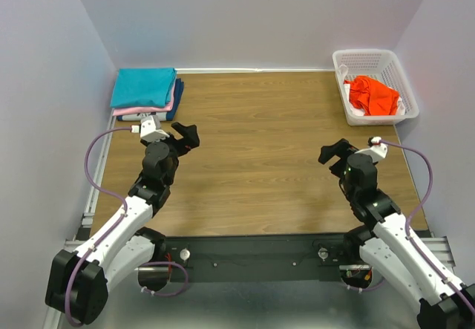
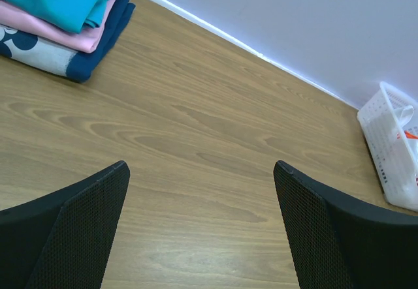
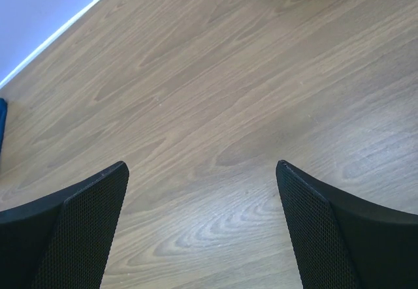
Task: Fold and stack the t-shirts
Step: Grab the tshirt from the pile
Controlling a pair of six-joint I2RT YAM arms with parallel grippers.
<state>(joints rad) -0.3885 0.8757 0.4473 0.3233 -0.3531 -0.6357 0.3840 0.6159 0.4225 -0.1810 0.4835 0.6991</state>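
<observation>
We see both pincers spread wide, pinching nothing: left pincer and right pincer each hover well above bare bench wood. The folded stack sits just beyond the left pincer and to its left, against the far corner. It has a teal shirt on top, then pink, then navy. We judge it's parked there so the middle is free for folding. A pale printed patch shows low on the stack in the left wrist view (own shirt or navy's print, can't tell). The orange-red t-shirt lies crumpled in the white basket, beyond the right pincer and to its right, well apart from it; probably the next fetch. White cloth peeks out under it, unclear what. The right wrist view shows almost none of the basket.
</observation>
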